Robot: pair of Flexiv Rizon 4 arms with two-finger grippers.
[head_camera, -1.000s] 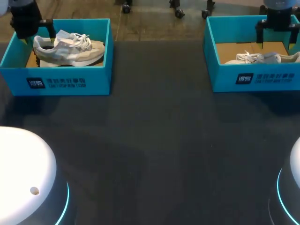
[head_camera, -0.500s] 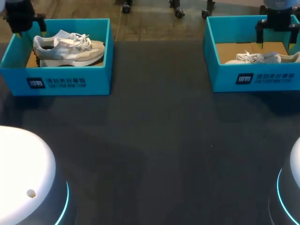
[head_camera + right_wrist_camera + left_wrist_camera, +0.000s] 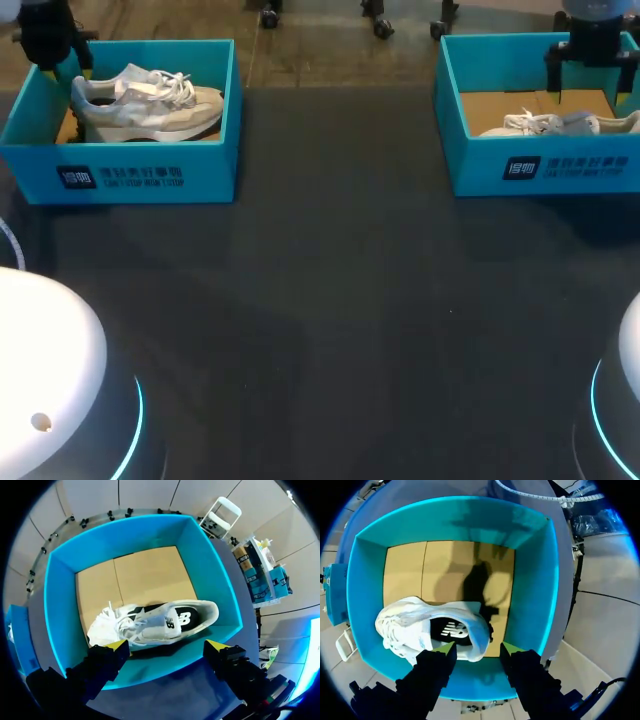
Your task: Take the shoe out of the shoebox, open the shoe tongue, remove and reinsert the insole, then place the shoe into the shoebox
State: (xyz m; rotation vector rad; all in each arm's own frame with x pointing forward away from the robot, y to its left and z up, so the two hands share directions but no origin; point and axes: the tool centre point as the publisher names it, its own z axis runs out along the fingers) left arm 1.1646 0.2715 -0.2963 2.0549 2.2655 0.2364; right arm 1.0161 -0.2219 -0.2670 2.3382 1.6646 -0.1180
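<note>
Left gripper (image 3: 477, 650) fingers apart, empty, above heel of grey shoe (image 3: 420, 630) in left shoebox (image 3: 532, 580) | right gripper (image 3: 166, 645) fingers wide apart, above white shoe (image 3: 160, 620) in right shoebox (image 3: 60, 605) | boxes on dark table (image 3: 340, 300)

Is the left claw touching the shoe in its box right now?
Apart. The head view shows the left claw hanging over the shoebox's far corner, with one fingertip close to the top of the shoe's heel.

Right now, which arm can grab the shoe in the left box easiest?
Probably my left: its open fingers hang over that shoe, near its heel. My right fingers hang over the other shoebox.
</note>
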